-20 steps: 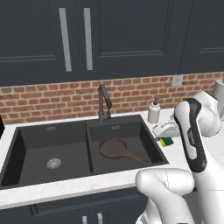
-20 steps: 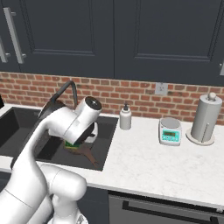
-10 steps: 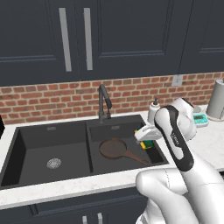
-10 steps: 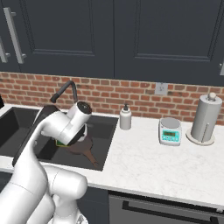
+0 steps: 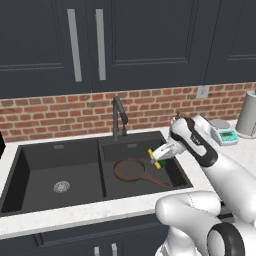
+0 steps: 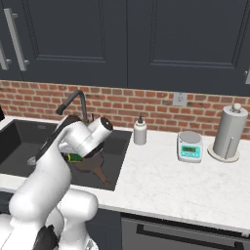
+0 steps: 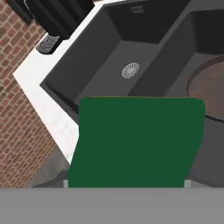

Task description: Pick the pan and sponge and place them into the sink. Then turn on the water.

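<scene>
Two matte black basins form the sink (image 5: 60,155) set in my pale speckled tabletop (image 6: 166,188); the round reddish-brown pan (image 5: 131,169) lies flat in the right basin, its thin handle toward the front wall. My gripper (image 5: 156,158) is clamped on the rectangular green-faced yellow sponge (image 5: 154,158), above that basin's right side, clear of the rim
</scene>
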Available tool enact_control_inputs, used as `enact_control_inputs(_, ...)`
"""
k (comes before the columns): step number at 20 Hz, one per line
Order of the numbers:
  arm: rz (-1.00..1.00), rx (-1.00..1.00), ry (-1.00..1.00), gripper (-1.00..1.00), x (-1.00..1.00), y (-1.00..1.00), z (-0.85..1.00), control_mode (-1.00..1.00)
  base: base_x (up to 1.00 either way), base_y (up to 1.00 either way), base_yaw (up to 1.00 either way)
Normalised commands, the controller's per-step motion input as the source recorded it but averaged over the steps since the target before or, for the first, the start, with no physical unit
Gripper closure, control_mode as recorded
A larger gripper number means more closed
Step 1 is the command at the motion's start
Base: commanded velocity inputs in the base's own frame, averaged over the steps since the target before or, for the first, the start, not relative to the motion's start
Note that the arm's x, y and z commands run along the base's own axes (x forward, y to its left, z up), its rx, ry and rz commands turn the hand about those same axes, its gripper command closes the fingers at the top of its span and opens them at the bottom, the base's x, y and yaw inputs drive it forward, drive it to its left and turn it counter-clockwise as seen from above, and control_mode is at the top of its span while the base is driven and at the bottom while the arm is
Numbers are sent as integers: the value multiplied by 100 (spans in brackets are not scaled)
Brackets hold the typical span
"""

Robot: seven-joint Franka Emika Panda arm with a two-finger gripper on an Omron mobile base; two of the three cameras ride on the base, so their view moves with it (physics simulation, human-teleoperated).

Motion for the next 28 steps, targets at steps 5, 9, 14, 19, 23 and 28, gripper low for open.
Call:
enact_control_inputs(5, 0, 0, 8, 100, 51, 7, -31, -100, 0, 0, 0)
enact_control_inputs(9, 0, -6, 5, 100, 37, 6, -50, -100, 0, 0, 0)
enact_control_inputs(14, 0, -7, 0, 100, 26, 0, -57, -100, 0, 0, 0)
enact_control_inputs(19, -1, -7, 0, 100, 30, 8, -44, -100, 0, 0, 0)
enact_control_inputs(23, 0, -6, 0, 100, 33, 14, -43, -100, 0, 0, 0)
enact_control_inputs(28, 0, -3, -2, 100, 32, 10, -38, -100, 0, 0, 0)
